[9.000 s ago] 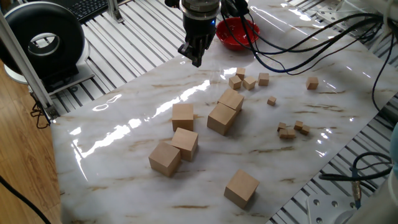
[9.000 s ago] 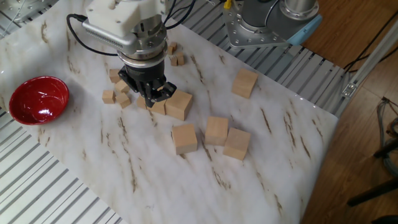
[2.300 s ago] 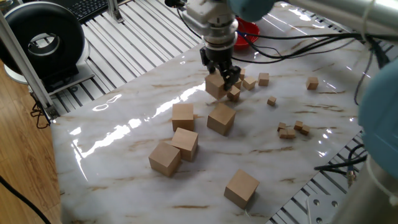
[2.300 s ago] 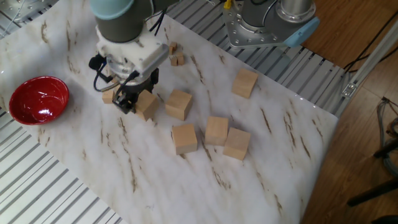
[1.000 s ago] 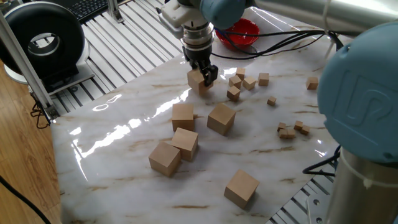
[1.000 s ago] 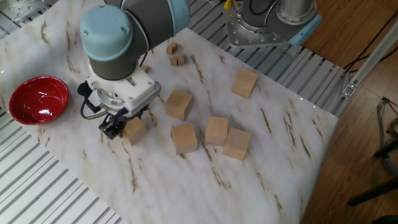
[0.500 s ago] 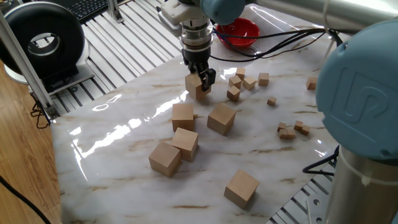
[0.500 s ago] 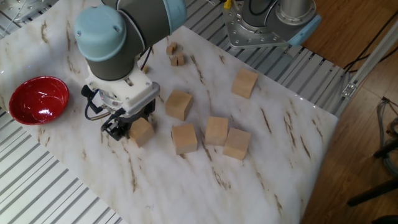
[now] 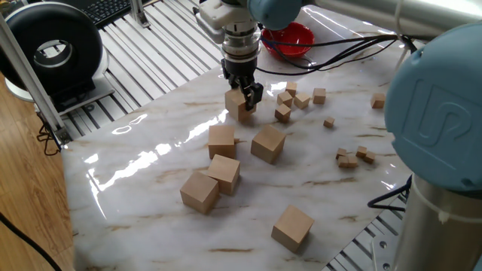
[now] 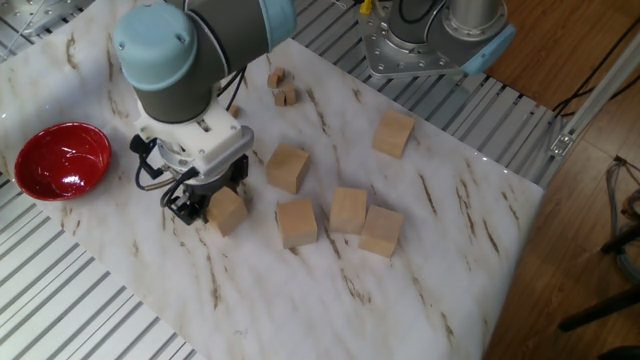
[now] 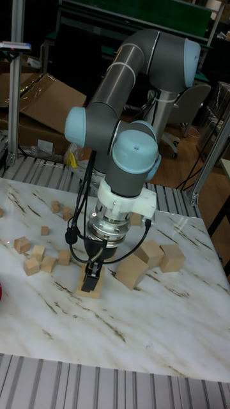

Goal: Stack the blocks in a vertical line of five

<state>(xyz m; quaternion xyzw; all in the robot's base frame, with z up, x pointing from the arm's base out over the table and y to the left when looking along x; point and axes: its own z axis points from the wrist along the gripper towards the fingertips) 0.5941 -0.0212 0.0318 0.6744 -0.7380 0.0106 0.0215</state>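
Observation:
My gripper (image 9: 245, 93) is shut on one of the blocks (image 9: 239, 111), a plain tan wooden cube, held at or just above the marble table (image 9: 151, 150) near its far side. The other fixed view shows the same gripper (image 10: 212, 199) and its block (image 10: 231, 215) left of the rest. Loose blocks lie nearby: one (image 9: 221, 141) close in front, another (image 9: 268, 143) to its right, a touching pair (image 9: 224, 172) (image 9: 199, 191), and a lone one (image 9: 292, 227) at the near edge. In the tall view the gripper (image 11: 93, 273) presses its block (image 11: 88, 291) low against the tabletop.
A red bowl (image 9: 290, 38) stands behind the gripper at the table's far edge. Several tiny wooden cubes (image 9: 301, 99) lie scattered right of the gripper, with more (image 9: 350, 156) further right. Cables (image 9: 361, 53) trail across the far right corner.
My gripper lifted this block off its neighbour, carried it left away from the tiny cubes and lowered it. Over the last half second it barely moved.

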